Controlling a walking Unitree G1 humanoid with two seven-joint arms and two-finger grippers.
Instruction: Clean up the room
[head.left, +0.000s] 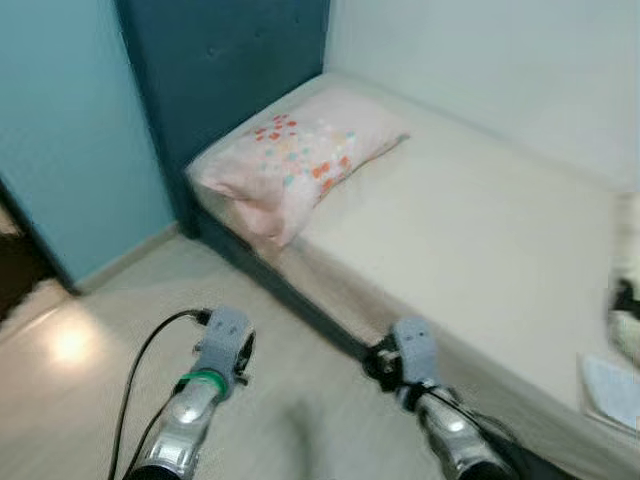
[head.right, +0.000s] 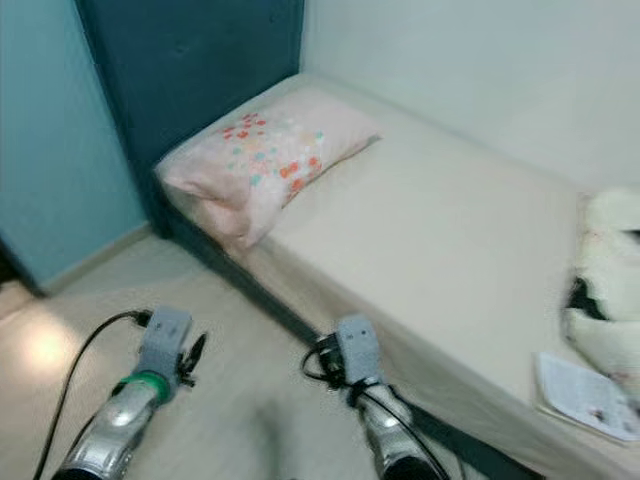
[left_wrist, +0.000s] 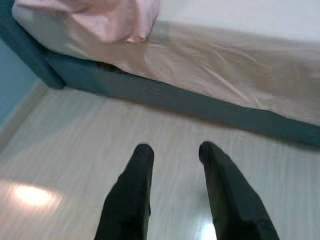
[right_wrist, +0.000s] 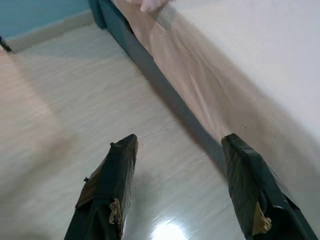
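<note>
Nearest: both arms held low and forward over the pale wooden floor (head.left: 120, 300), likely a carrying-nothing travel pose while the robot faces the bed; left claw (left_wrist: 175, 165) parted a moderate way, nothing between its fingers, bare floor beneath; right claw (right_wrist: 180, 165) spread wider, also empty, hanging over the floor just beside the bed's dark base (right_wrist: 150, 65); worn tape or scuffing on the right fingertips (right_wrist: 116, 210), hard to tell which

Middle: bed (head.right: 430, 230) with a plain cream sheet, its long edge running diagonally before the robot; sheet drapes over the side and leaves the dark frame showing below it; mattress top largely bare, so the tidying looks to concern the things at the far right end

Task's things, judged: a white fluffy heap (head.right: 610, 290), maybe a blanket or soft toy with a dark patch, lying on the bed at the right edge, cut off by the frame; just nearer, a printed paper or leaflet (head.right: 585, 395) flat on the sheet, text unreadable; both well apart from either claw

Far: pink pillow (head.left: 295, 160) with coloured dots at the head end, set against the dark blue headboard (head.left: 230, 70); teal wall to the left; white wall behind; whole view softly blurred
</note>
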